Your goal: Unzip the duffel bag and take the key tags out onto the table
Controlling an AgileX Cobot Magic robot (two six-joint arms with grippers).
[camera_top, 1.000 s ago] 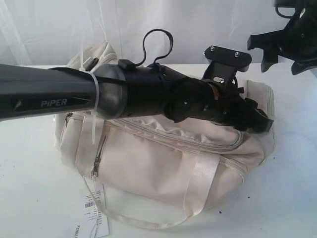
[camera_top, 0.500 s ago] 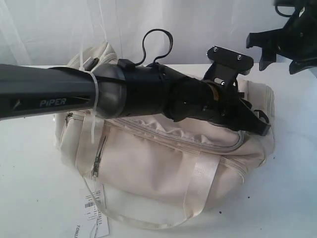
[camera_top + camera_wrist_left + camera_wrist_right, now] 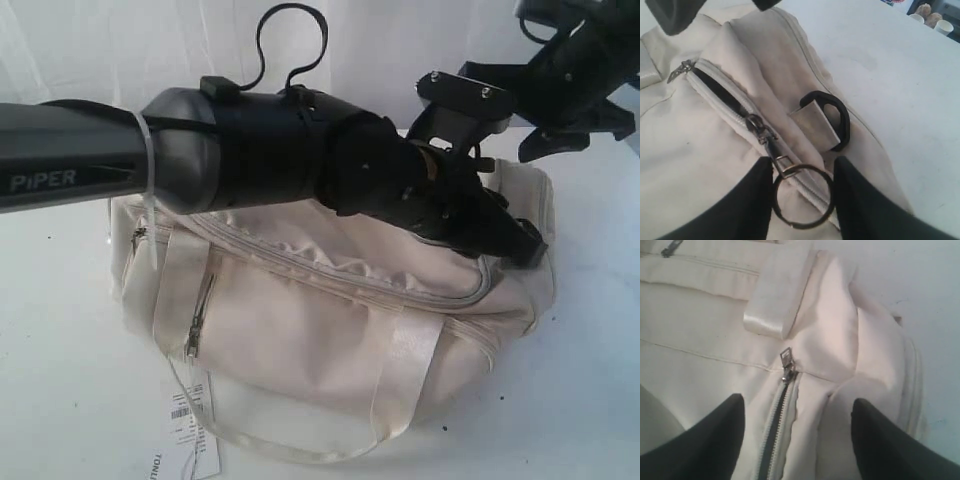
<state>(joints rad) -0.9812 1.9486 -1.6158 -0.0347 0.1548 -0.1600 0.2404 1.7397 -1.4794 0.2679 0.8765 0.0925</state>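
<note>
Exterior: a cream fabric duffel bag lies on the white bench. Left wrist: the left gripper is clamped across the zip pull's metal ring, and the zip is partly parted. Right wrist: the right gripper, fingers apart, hovers over the bag's end.

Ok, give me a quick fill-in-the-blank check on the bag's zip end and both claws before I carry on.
1. The left claw has a metal ____ between its fingers, hooked to the zip pull.
2. The D-ring beside that zip on the duffel bag is ____ in colour.
3. The right claw, above the bag, has its jaws ____.
4. A white hangtag printed with a ____ lies on the table.
Missing words: ring; black; open; barcode.
</note>
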